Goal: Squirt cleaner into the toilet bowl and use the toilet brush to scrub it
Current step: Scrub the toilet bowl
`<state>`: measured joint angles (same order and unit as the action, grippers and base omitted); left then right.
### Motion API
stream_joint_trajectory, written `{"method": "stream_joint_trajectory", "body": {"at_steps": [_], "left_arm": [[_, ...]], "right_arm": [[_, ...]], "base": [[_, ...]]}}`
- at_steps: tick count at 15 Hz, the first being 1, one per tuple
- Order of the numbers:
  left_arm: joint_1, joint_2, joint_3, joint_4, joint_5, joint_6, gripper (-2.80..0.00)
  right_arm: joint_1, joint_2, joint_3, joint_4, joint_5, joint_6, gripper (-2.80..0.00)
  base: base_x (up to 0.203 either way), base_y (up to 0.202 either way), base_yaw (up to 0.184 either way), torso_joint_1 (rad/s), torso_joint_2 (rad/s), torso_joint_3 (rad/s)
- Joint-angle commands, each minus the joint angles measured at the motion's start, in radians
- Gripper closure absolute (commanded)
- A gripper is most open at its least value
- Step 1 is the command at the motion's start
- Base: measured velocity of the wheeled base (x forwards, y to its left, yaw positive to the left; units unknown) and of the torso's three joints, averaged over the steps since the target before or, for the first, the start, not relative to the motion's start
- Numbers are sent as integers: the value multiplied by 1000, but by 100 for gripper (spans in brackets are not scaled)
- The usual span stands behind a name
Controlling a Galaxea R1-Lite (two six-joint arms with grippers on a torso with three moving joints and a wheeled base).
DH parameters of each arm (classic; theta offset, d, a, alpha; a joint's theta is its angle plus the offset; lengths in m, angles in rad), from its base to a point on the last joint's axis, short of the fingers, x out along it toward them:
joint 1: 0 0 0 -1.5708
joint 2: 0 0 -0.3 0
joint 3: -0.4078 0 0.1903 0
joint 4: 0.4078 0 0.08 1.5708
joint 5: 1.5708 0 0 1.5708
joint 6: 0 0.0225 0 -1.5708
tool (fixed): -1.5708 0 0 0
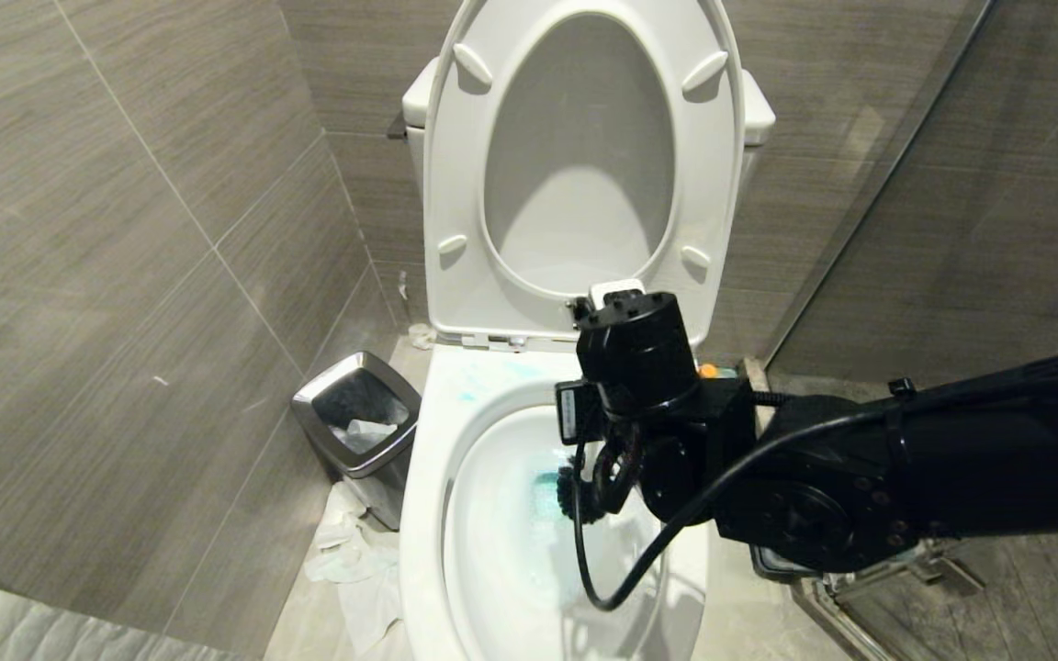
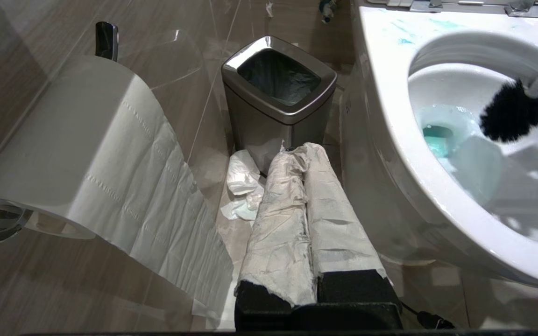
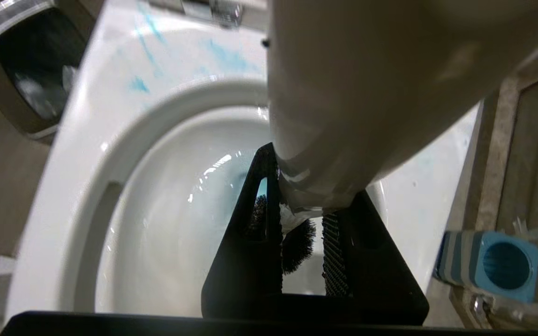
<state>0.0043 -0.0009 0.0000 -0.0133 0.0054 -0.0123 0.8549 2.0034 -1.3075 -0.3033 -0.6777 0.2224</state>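
- The right claw (image 3: 304, 219) is clamped on the toilet brush (image 2: 512, 112), gripping the white handle; the dark head hangs inside the toilet bowl (image 1: 428, 514), above the blue cleaner (image 2: 437, 140) pooled at the bottom.
- The brush looks light and stiff, with springy bristles; the smooth, likely wet handle could slip or twist, so a firm mid-handle hold seems best.
- From the bowl's centre, the bin (image 1: 359, 413) stands at about ten o'clock and the blue holder (image 3: 493, 266) at about three.
- The left claw (image 2: 304, 154), paper-wrapped, is pressed shut and idle, beside the toilet paper roll.
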Motion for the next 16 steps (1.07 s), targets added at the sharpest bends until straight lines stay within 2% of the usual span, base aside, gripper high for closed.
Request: {"method": "stream_joint_trajectory", "body": {"at_steps": [1, 5, 11, 16], "left_arm": [[0, 1, 8, 0, 1, 0, 0], [0, 1, 8, -1, 1, 0, 0], [0, 1, 8, 0, 1, 0, 0], [0, 1, 8, 0, 1, 0, 0]], "right_arm": [[-1, 31, -72, -2, -3, -11, 0], [-23, 203, -226, -1, 0, -39, 0], [-70, 462, -386, -2, 14, -31, 0], [-49, 305, -370, 4, 13, -33, 0]], "base": [[0, 0, 0, 0, 0, 0], [0, 0, 0, 0, 0, 0], [0, 0, 0, 0, 0, 0], [0, 0, 0, 0, 0, 0]]}}
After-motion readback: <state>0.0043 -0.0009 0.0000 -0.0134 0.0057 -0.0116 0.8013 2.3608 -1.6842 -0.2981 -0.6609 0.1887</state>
